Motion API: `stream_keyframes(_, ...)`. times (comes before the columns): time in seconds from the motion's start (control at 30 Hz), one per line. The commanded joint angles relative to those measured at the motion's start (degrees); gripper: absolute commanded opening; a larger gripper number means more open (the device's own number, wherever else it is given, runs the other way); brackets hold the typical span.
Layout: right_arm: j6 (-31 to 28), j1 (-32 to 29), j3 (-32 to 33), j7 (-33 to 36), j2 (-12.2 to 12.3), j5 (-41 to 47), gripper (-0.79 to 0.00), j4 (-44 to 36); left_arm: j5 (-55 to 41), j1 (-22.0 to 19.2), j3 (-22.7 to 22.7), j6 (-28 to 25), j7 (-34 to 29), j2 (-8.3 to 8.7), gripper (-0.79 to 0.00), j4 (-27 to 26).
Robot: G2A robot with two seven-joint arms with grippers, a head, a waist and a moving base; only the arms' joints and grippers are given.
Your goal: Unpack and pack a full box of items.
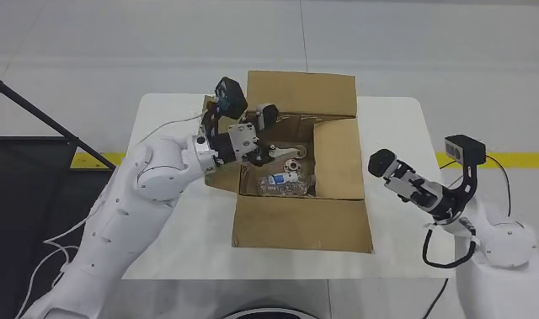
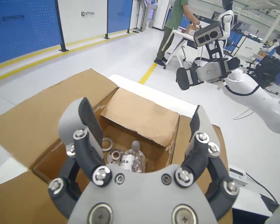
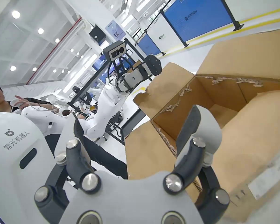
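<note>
Plainly, the white table (image 1: 396, 134) carries one open cardboard box (image 1: 337, 159) with three flaps folded outward and the right one folded inward. The left gripper (image 2: 141, 108) hangs over the left part of the opening. Its jaws are spread wide, hold nothing and point sideways across the box. The right gripper (image 3: 136, 117) sits above the table beside the box's right flap, apart from it, and is likewise spread wide and empty. On the box floor a clear plastic bottle (image 2: 134, 158) lies on its side, with a few metal rings (image 2: 114, 155) just beside it. From this I judge the unpacking to be at best partly done. The bottle and rings have yet to be lifted out, and all of the repacking is left. The left arm looks better placed for the next pick.
</note>
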Motion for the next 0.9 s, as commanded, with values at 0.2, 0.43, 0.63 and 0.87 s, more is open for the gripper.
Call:
stream_keyframes(0.2,-1.4,-1.2,1.5,1.0,0.4,1.9,0.000,2.5,-0.1,-2.4,2.7,1.6,-1.4,-0.54,0.000,1.4)
stream_keyframes(0.43,-1.4,-1.2,1.5,1.0,0.4,1.9,0.000,2.5,-1.1,-1.7,5.3,4.3,-2.4,-1.01,0.000,0.1)
stream_keyframes(0.63,-1.4,-1.2,1.5,1.0,0.4,1.9,0.000,2.5,-8.0,-8.5,13.9,11.5,-7.1,-3.83,0.000,5.6)
stream_keyframes(0.87,-1.4,-1.2,1.5,1.0,0.4,1.9,0.000,2.5,-16.3,-14.5,19.8,18.7,-11.8,-6.92,0.000,13.4)
